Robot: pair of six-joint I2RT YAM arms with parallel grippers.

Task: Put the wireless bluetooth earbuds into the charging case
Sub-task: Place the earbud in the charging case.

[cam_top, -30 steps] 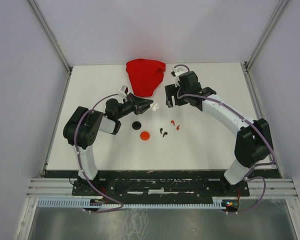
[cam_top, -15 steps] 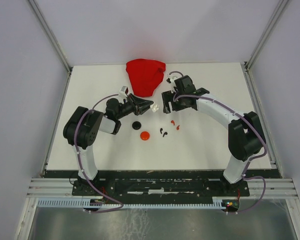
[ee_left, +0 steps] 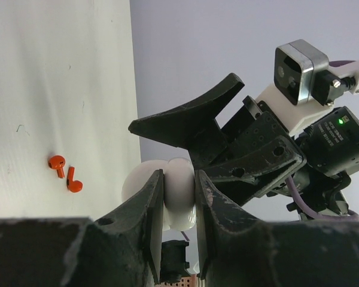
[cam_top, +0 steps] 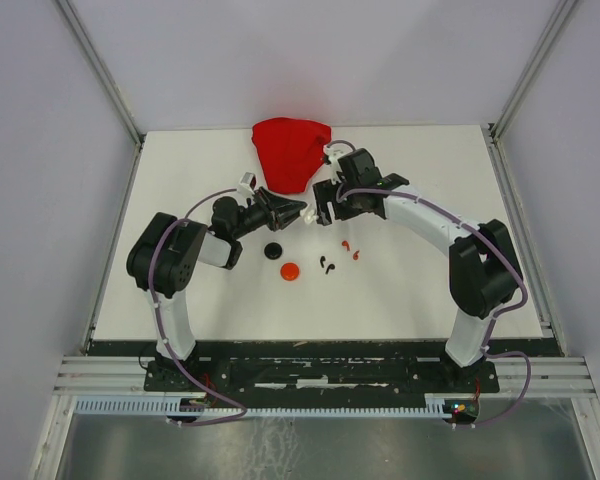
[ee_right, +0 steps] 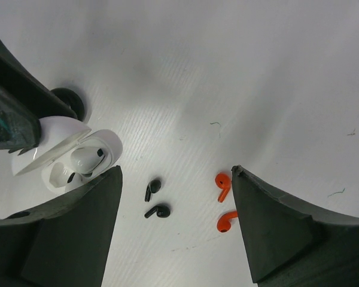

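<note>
- Pinching the white charging case [ee_left: 167,194] by its two flat sides, the left gripper [ee_left: 179,179] holds it near the middle of the surface [cam_top: 420,280], a little toward the far edge. The case seems lifted clear.
- The right gripper [ee_right: 176,173] hangs spread wide and empty just beside the case. In its own view the case sits by its left finger, with the lid swung open and the wells facing up toward that camera.
- Two white earbuds [ee_right: 84,158] appear to be seated in the wells already, though the second is partly hidden.
- The black earbuds [ee_right: 152,188] and red earbuds [ee_right: 223,185] lie loose on the surface. From above they sit toward the near edge from both grippers. The black pair is on the left-edge side and the red pair just beside it on the right-edge side.
- In the right wrist view both pairs fall between the spread fingers, the black nearer the left finger and the red nearer the right.
- One black earbud lies with its stem slanting and the other nearly crosswise. One red stem runs roughly toward the near edge, the other toward the far edge. Which way the tips face is too small to tell.
- The right arm is the free one and the nearer, so it likely works on the open case next, perhaps closing its lid.
</note>
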